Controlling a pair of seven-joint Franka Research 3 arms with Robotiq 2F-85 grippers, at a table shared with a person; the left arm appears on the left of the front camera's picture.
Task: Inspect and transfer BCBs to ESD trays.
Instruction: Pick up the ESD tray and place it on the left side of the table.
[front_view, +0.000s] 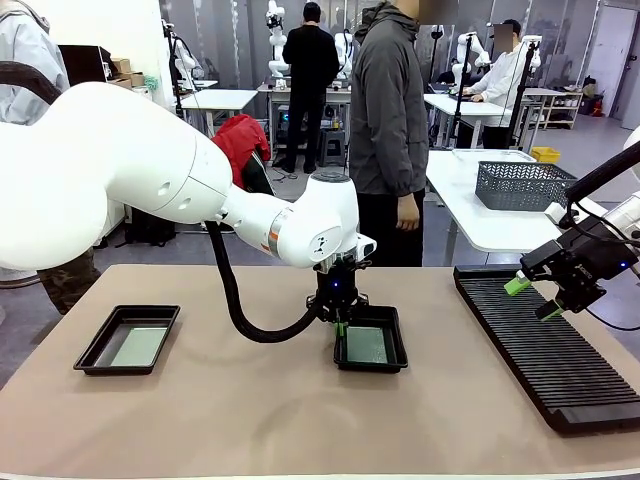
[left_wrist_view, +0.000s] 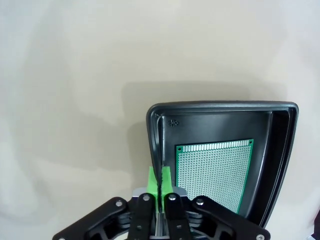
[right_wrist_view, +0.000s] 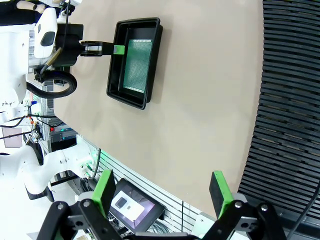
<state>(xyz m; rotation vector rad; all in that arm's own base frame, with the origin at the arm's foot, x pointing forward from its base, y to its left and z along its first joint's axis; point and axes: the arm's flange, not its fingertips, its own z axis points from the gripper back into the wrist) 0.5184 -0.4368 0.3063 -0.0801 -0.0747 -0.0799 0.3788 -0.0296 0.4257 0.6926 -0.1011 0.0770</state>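
Front view: the left gripper (front_view: 341, 322) pinches the left rim of the middle ESD tray (front_view: 371, 364), which holds a PCB (front_view: 366, 345); another tray (front_view: 98, 352) holds a second board (front_view: 139, 346). The right gripper (front_view: 532, 298) hangs spread above the rack (front_view: 560, 370).

Left wrist view: green pads (left_wrist_view: 153, 186) are pressed together on the tray wall (left_wrist_view: 156, 145).

Right wrist view: fingers (right_wrist_view: 221, 190) stand wide apart.

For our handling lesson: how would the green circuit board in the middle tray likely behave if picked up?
The circuit board looks thin and flat, so probably light and fairly stiff. Lying flush on the tray floor, its edges may be hard to catch. Its perforated face suggests it won't roll, though it might slide.
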